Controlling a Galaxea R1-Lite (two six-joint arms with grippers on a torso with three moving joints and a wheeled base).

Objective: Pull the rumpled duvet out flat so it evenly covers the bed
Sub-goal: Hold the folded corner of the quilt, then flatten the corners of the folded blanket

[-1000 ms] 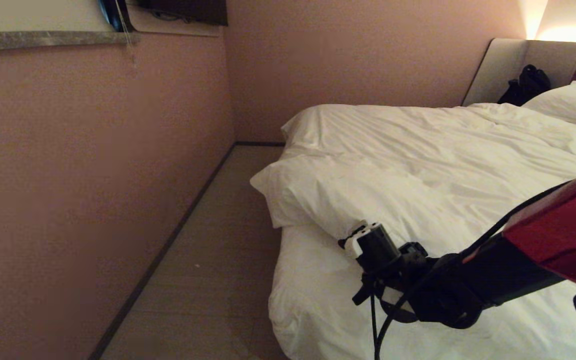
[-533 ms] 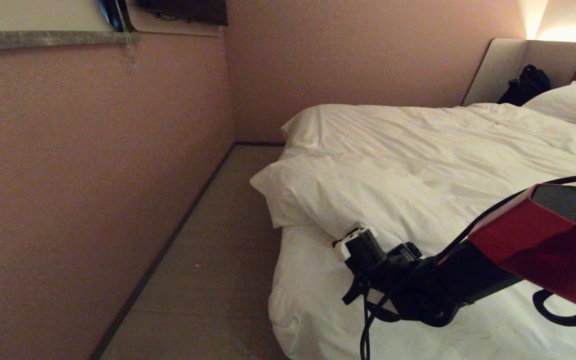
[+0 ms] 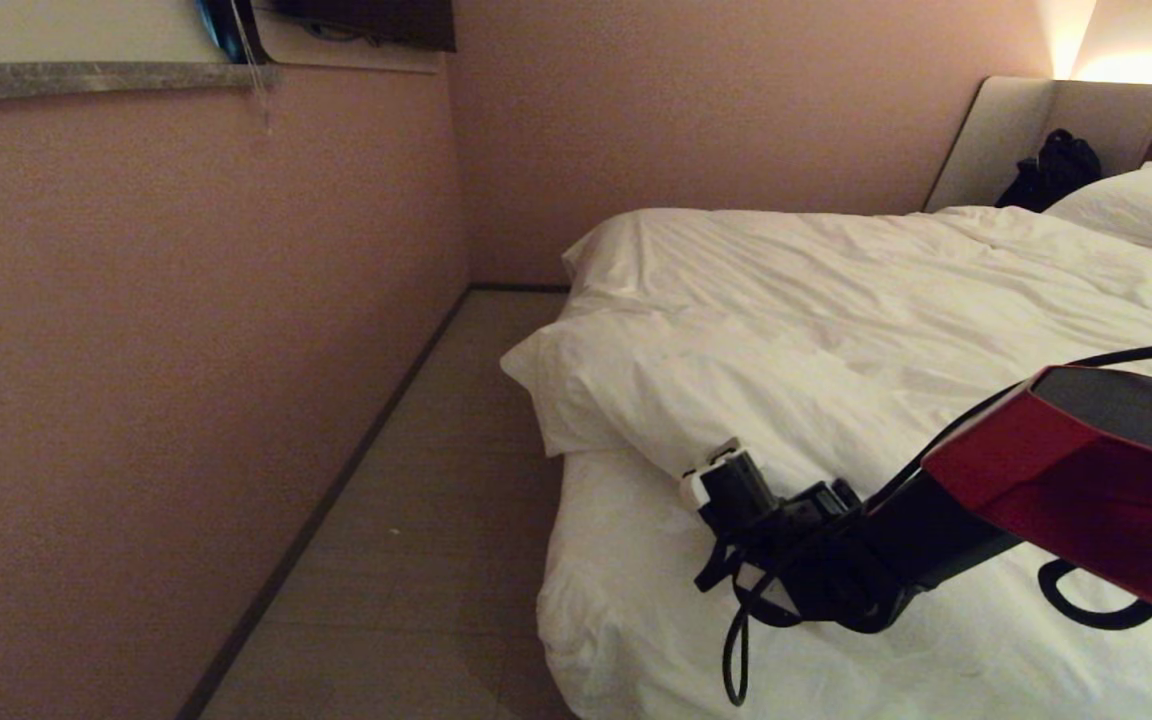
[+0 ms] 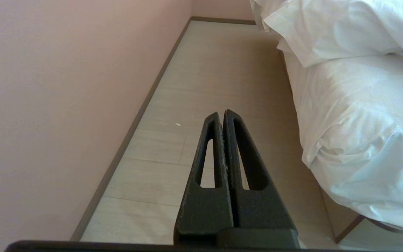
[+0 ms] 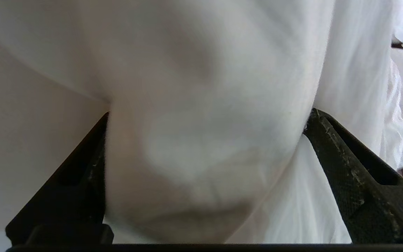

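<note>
1. White and puffy, the duvet (image 3: 836, 310) lies across the bed (image 3: 636, 610), but its foot-end edge is folded back on itself, leaving a strip of fitted sheet (image 3: 626, 560) bare at the foot of the mattress.
2. Right gripper (image 3: 711, 478) is down at that folded edge, and the right wrist view shows its jaws spread wide with a fat bulge of duvet (image 5: 201, 140) filling the gap between them; nothing is pinched yet.
3. Left gripper (image 4: 222, 120) hangs over the floor (image 4: 201, 105) beside the bed, fingers pressed together, holding nothing.
4. Handling call: this is soft, thick and compressible, light for its bulk, with a smooth cotton cover that could slide off a shallow pinch.
5. Best hold looks like a deep bite on the folded rim, catching both cover and filling, not just the outer cloth.
6. Expect it to drag and bunch rather than slide as one sheet, so a single pull at this spot would likely leave the far corner (image 3: 586, 255) lagging.
7. Pillow (image 3: 1136, 205) sits up by the headboard (image 3: 1016, 130), well apart from the work.
</note>
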